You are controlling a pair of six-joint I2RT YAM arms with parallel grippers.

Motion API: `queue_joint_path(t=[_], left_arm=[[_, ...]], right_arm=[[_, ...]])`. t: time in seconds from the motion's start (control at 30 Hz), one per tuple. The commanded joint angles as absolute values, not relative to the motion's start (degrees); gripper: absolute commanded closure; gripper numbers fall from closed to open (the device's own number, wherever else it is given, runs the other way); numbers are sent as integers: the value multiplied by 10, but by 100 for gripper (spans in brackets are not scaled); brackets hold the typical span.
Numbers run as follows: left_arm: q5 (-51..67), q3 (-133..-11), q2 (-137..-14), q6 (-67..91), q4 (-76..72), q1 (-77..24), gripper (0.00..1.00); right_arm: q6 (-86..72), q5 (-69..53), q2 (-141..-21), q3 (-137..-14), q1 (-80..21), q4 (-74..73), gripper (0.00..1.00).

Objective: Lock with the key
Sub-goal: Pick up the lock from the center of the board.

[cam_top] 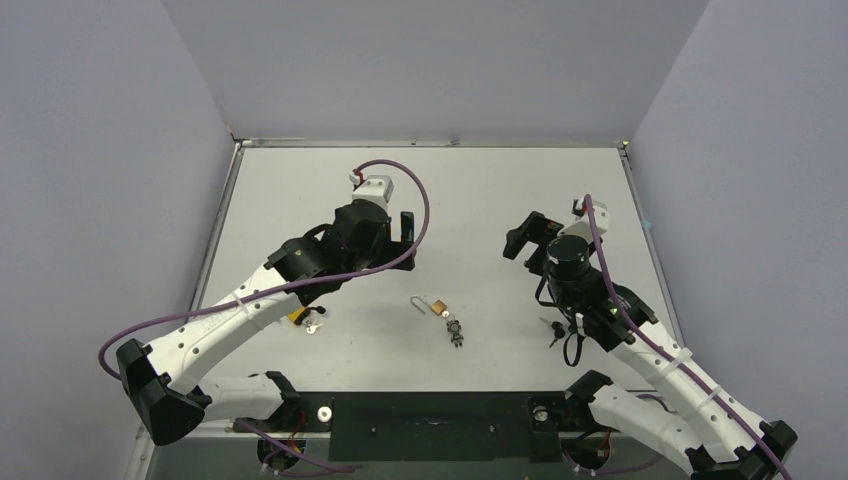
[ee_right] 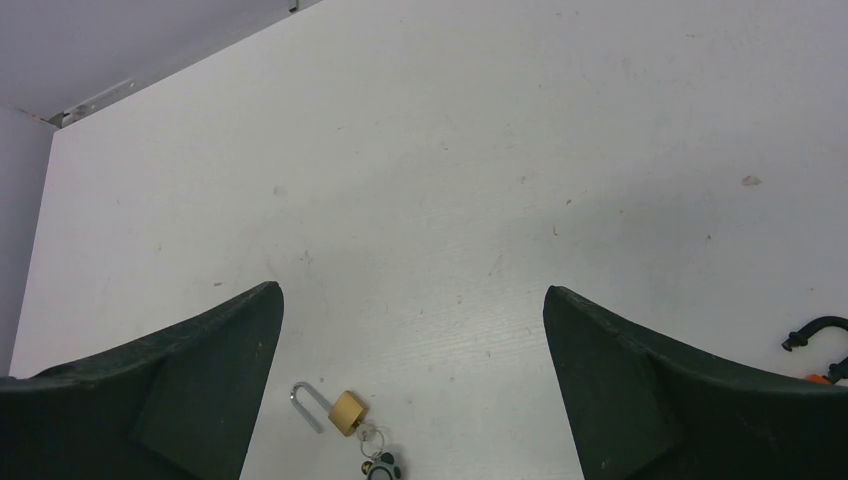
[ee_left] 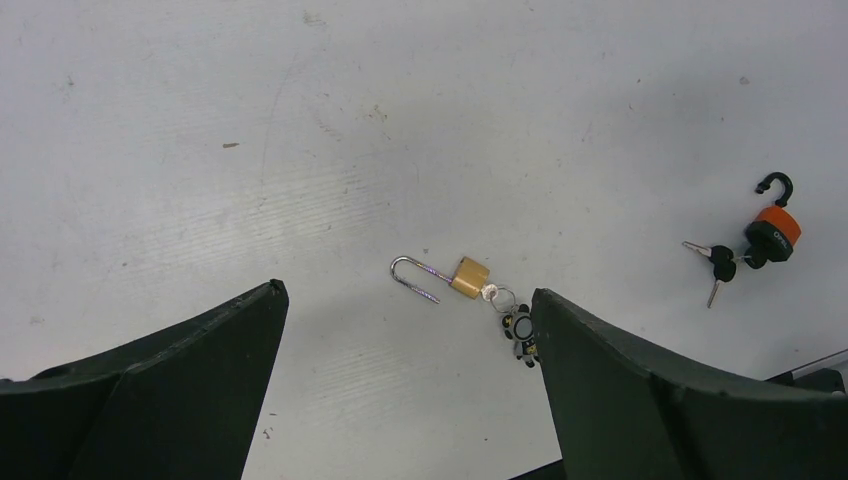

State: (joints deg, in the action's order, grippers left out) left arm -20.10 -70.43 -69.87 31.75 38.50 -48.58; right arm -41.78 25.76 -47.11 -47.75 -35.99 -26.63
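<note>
The bunch of black-headed keys lies on the white table beside a small orange padlock with an open black shackle. In the top view the keys lie close under the right arm. A brass padlock with an open silver shackle lies at table centre, and a key on a ring with a panda charm sits in its bottom. It also shows in the left wrist view and the right wrist view. My left gripper and right gripper hover above the table, open and empty.
A yellow padlock with silver keys lies under the left arm. The orange padlock's shackle shows at the right edge of the right wrist view. Purple walls enclose the table on three sides.
</note>
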Motion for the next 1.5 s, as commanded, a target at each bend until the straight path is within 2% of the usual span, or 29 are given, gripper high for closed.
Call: queue_joint_path(t=[0.0,0.23,0.37,0.53,0.77,0.87,1.03,1.47], left_arm=[[-191,-732,-696,311,386,-482,8],[-193,-721,-690,329,399,-469,9],[-148,-688,-669,346,388,-427,9],[-91,-646,-642,362,377,-379,9],[-83,-616,-618,368,383,-371,9],[-76,-615,-615,368,383,-368,9],[-72,-621,-614,365,390,-366,9],[-70,-634,-612,357,411,-360,9]], right_arm=[[-410,254,-467,-485,-364,-258,1],[-431,279,-501,-477,-439,-252,1],[-455,260,-539,-444,-487,-215,1],[-426,245,-626,-445,-552,-190,3],[-380,229,-761,-460,-616,-126,9],[-339,216,-799,-457,-612,-87,13],[-284,154,-843,-444,-582,-15,28],[-221,52,-867,-372,-532,80,43]])
